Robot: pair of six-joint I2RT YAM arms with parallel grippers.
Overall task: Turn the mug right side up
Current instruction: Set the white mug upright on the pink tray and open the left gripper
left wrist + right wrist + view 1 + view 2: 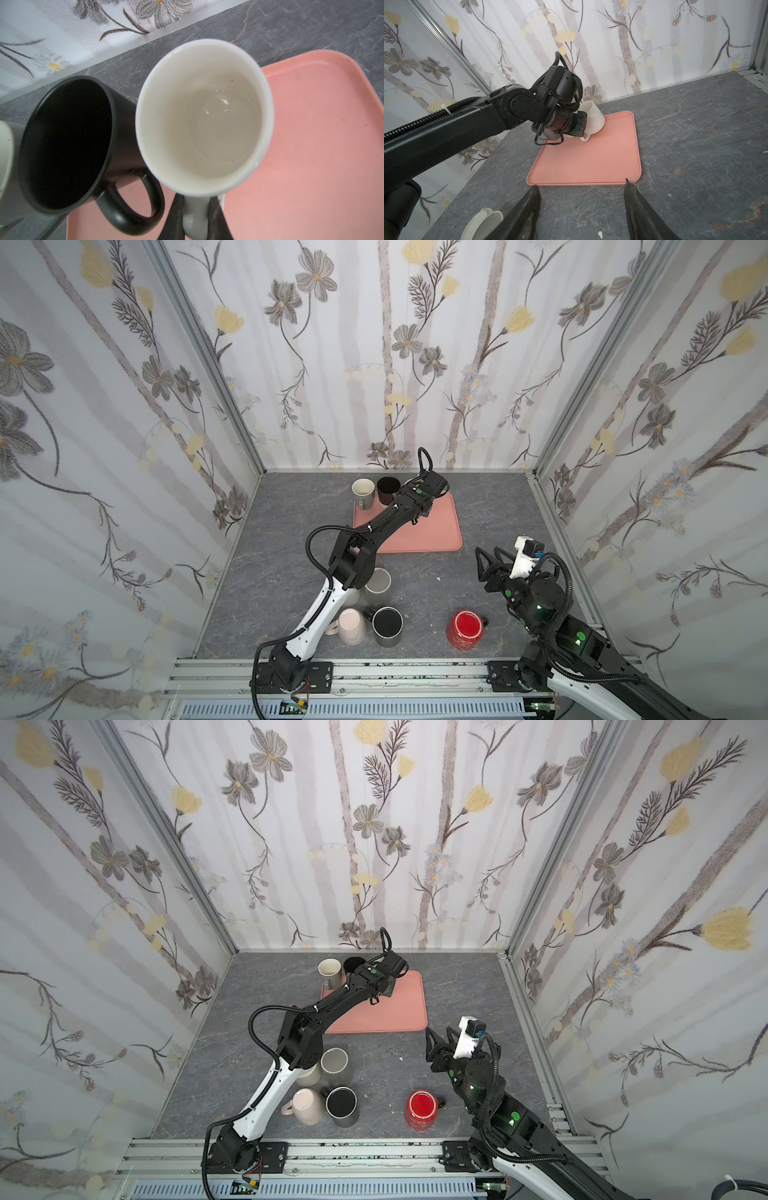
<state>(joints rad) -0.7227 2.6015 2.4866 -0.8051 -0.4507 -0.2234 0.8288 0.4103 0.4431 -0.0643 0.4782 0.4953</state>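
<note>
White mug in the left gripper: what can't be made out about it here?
Left wrist view: underside of the white mug hidden by its own body; handle in the left gripper cut off by the frame edge.
Right wrist view: left arm's wrist covers the grip; contact with the pink tray unclear.
Both top views: that wrist hides the mug.

No text, label, brand, number or sign can be read anywhere: the white ceramic mug (203,116), matte black ceramic mug (68,141) and salmon-pink plastic tray (311,145) are plain.
</note>
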